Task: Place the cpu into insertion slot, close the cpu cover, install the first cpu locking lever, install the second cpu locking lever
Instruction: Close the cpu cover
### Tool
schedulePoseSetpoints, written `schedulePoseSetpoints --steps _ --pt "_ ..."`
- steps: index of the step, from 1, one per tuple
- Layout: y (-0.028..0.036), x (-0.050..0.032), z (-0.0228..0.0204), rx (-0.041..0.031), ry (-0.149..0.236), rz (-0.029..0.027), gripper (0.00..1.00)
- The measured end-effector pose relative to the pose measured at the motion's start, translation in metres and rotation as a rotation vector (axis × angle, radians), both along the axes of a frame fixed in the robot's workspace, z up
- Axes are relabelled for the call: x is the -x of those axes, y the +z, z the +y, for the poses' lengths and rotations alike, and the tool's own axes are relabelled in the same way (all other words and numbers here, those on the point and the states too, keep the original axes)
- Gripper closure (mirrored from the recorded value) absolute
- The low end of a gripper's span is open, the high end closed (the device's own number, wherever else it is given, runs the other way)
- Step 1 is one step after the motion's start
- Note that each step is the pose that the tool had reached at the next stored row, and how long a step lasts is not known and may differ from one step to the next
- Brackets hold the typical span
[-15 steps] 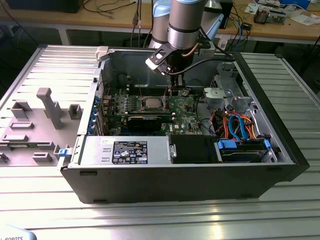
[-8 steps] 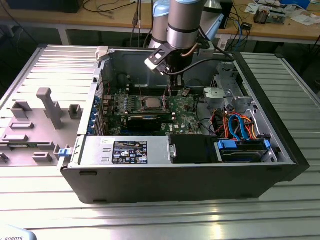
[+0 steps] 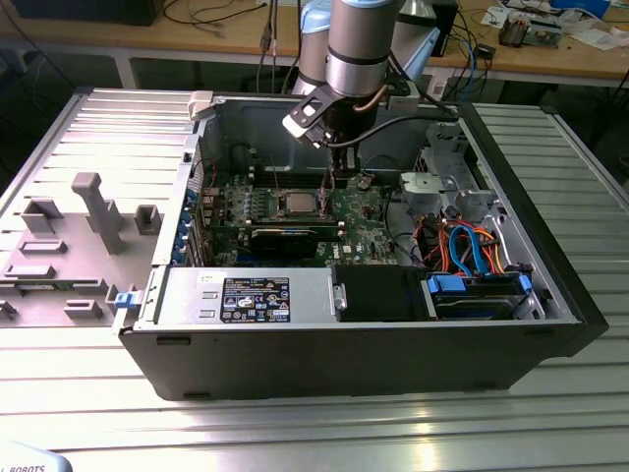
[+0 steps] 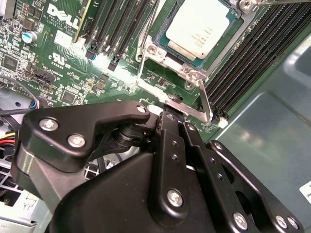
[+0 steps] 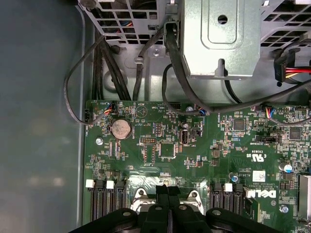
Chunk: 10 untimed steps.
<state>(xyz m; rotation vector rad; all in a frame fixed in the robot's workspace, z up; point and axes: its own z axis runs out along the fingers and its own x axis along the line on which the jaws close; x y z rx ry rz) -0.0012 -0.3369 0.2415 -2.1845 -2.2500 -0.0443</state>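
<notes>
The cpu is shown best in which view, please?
The second wrist view: the cpu is close and unobstructed. The exterior view shows it as a silver square; in the first wrist view the gripper covers it.

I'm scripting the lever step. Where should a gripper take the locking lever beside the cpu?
Probably the locking lever, on its bar clear of the cpu cover, from above the board, pinching across its narrow width: it is thin and runs along that cover's edge.
</notes>
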Motion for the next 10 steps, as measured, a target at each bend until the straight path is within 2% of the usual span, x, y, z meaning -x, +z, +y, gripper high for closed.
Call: schedulePoseSetpoints --steps 10 --pt "-0.0003 0.0030 0.0000 0.0000 0.000 0.0000 0.89"
